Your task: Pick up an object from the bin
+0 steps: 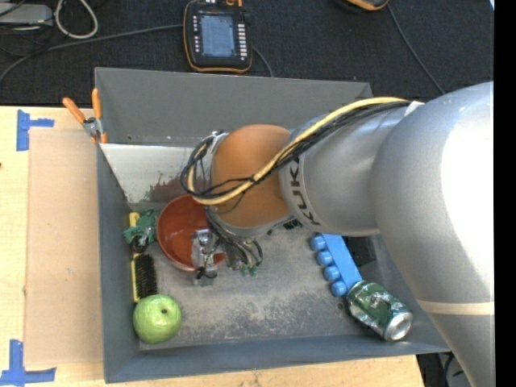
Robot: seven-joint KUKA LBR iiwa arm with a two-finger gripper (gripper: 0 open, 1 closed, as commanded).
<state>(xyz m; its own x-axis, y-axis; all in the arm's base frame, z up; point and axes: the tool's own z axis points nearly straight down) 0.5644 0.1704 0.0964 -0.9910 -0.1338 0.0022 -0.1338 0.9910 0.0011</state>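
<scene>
Grey robot arm (435, 216) held its gripper (208, 258), openness impossible to tell, at the red bowl's (173, 230) rim; the bowl looked light, stiff and slick, best pinched by that rim.

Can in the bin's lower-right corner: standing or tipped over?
Tipped over. The dented can lies on its side on the bin floor, its round end pointing toward the corner.

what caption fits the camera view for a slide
Gripper low by the rim of a red bowl in the grey bin, with a green apple, blue block and crushed can lying apart.
</scene>
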